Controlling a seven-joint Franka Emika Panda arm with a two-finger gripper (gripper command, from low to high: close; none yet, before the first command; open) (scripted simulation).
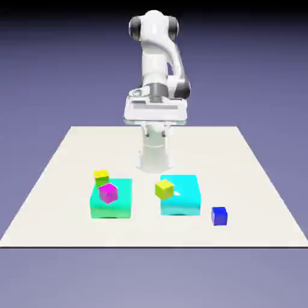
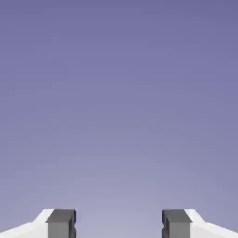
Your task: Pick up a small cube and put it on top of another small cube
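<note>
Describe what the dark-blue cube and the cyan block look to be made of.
Dark-blue cube: probably hard plastic, fairly smooth; its faces are evenly coloured with no grain, though painted wood could look alike.

Cyan block: likely glossy plastic; a white glint on top and softly rounded edges suggest it.

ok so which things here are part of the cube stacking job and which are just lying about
Part of the job:
- gripper, open and empty
- small dark-blue cube, on the table

Seemingly just lying about:
- magenta cube
- two yellow-green cubes
- cyan block
- green block

Which cube goes underneath, I can't tell.
</note>
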